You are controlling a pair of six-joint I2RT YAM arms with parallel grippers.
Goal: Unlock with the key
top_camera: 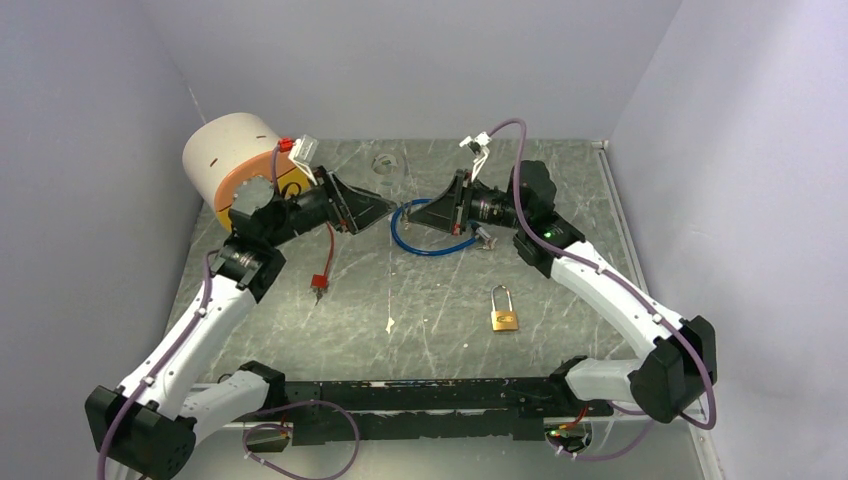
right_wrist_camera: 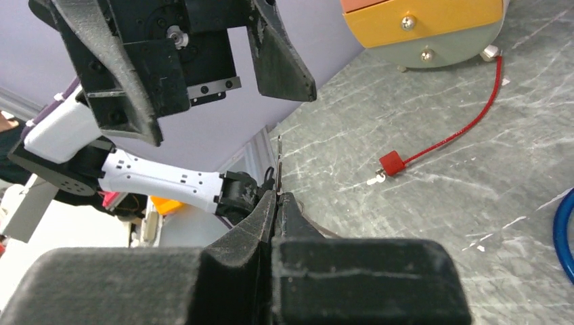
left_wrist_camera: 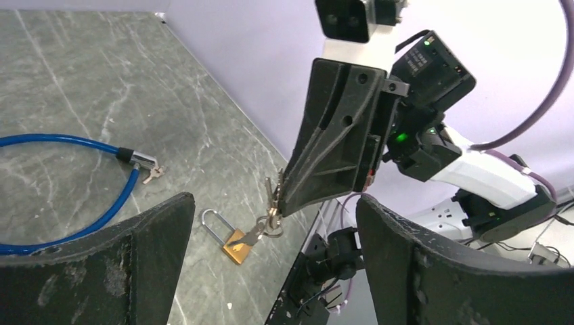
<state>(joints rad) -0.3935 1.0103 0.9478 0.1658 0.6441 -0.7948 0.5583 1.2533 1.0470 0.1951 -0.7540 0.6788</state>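
— right gripper (right_wrist_camera: 277, 198): jaws pressed together, pinching the key (right_wrist_camera: 279, 159) by its head. the blade sticks straight out past the tips.

— one key or several?

— the left wrist view shows a small bunch on a ring (left_wrist_camera: 273, 215) hanging at those tips. can't tell you how many.

— and the left one?

— left gripper (top_camera: 385, 208) is spread wide with nothing in it. your two grippers face each other nose to nose above the far middle of the table (top_camera: 440, 310). tips are near each other. in the right wrist view they're apart, not touching.

— where's the padlock?

— padlock (top_camera: 504, 320) lies flat on the table, nearer the bases and just beside your right forearm. it's well apart from both grippers. the shackle points away from the bases and looks closed. the key is up in the air, well apart from it.

— what else is on the table?

— blue cable (top_camera: 430, 243) lies looped on the table right under the two grippers, with its metal end toward your right arm.
— red lock (top_camera: 320, 281) on its thin red wire lies by your left arm.
— a round white and orange drum (top_camera: 235, 160) stands at the far left, just behind your left wrist. the red wire runs up toward it.
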